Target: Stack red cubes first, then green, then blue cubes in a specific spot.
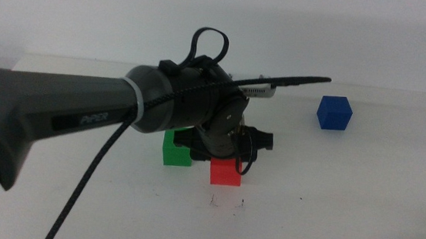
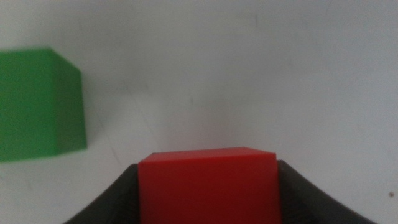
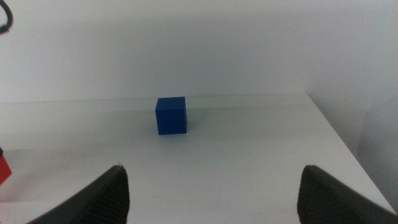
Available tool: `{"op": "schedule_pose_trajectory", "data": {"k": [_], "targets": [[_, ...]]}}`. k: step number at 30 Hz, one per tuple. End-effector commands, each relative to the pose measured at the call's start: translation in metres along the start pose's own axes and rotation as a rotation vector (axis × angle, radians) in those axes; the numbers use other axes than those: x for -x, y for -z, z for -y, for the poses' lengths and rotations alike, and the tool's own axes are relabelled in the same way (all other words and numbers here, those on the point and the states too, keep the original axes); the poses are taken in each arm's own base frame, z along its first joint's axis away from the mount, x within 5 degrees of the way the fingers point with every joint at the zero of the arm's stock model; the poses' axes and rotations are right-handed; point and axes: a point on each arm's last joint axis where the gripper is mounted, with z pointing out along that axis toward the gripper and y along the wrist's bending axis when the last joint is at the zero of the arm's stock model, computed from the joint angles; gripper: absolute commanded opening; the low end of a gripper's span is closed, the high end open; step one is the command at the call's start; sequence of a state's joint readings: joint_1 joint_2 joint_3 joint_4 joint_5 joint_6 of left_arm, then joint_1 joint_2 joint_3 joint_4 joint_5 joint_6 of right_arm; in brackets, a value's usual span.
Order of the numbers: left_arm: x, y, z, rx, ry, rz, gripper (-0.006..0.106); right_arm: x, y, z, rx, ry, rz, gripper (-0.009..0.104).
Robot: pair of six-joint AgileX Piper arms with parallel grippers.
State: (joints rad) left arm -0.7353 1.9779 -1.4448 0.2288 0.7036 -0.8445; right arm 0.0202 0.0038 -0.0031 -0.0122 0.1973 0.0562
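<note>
At mid-table (image 1: 361, 194), we list: left hand (image 2: 207, 186) pinching the red cube (image 1: 225, 172), beside the green cube (image 1: 175, 149) and just behind the ticked spot (image 1: 226, 204); blue cube (image 1: 334, 112) well apart; right hand (image 3: 211, 193) waiting, spread.

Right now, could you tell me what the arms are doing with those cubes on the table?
The left gripper has its jaws on either side of the red cube, beside the green cube and just behind the pen-marked spot. The blue cube sits untouched at the far right. The right gripper waits open, facing the blue cube. Nothing is stacked yet.
</note>
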Motion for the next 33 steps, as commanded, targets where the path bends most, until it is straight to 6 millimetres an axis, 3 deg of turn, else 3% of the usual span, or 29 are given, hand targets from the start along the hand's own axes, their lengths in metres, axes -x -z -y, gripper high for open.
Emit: {"op": "schedule_pose_trajectory", "data": {"k": [1,7,16,22,25,26,27,31,33], "targets": [[-0.003,-0.002,0.002,-0.019,0.009,-0.012,0.005,0.000,0.000,0.000,-0.004,0.006,0.014,0.093],[-0.017,-0.015,-0.001,-0.048,0.029,-0.032,0.005,0.000,0.000,0.000,-0.004,0.006,0.014,0.093],[-0.020,-0.021,0.001,-0.058,-0.013,-0.027,0.005,0.000,0.000,0.000,-0.004,0.006,0.014,0.093],[-0.021,-0.022,0.001,-0.056,-0.031,-0.037,0.014,0.000,0.000,0.000,-0.004,0.006,0.014,0.093],[-0.022,-0.022,0.001,-0.053,-0.031,-0.040,0.023,0.000,0.000,0.000,-0.004,0.006,0.014,0.093],[-0.022,-0.022,0.001,-0.051,-0.030,-0.044,0.042,0.000,0.000,0.000,-0.004,0.006,0.014,0.093],[-0.022,-0.022,0.001,-0.051,-0.030,-0.044,0.068,0.000,0.000,0.000,-0.004,0.006,0.014,0.093],[-0.020,-0.015,0.000,-0.053,-0.037,-0.032,0.091,0.000,0.000,0.000,-0.004,0.006,0.014,0.093],[-0.015,-0.001,0.001,-0.070,-0.054,-0.002,0.094,0.000,0.000,0.000,-0.004,0.006,0.014,0.093]]}}
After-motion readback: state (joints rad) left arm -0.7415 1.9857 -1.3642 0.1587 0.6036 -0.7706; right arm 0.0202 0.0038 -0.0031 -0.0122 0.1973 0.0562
